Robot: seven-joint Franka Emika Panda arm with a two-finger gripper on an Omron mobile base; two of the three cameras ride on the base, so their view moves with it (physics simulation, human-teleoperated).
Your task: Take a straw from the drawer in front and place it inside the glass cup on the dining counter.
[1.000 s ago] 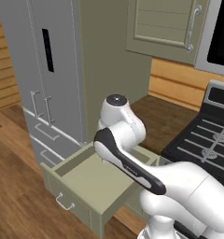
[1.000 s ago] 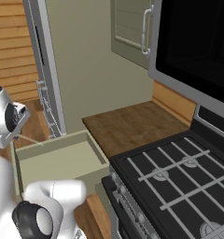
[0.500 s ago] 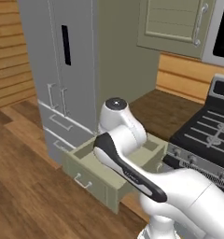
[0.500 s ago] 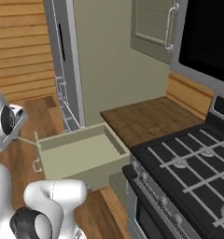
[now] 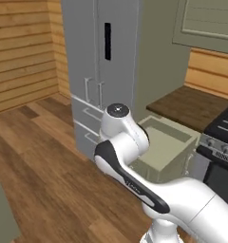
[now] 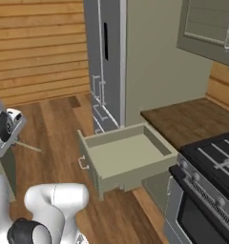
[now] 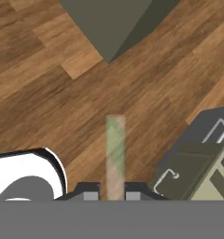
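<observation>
My gripper is shut on the straw, a thin pale greenish stick that points away from the fingertips over the wood floor. In the right base view the gripper is at the far left, with the straw sticking out to the right, well clear of the drawer. The sage-green drawer stands pulled open and looks empty; it sits just behind the arm and at the lower right of the hand view. The glass cup and the dining counter's brown top are out of view.
A grey fridge stands behind the drawer. To the right of it are a brown countertop and a black stove. A dull green block corner sits on the wood floor ahead of the hand.
The whole scene has shifted to the right in both base views, so the base has turned left away from the drawer. The straw stays held in the gripper.
</observation>
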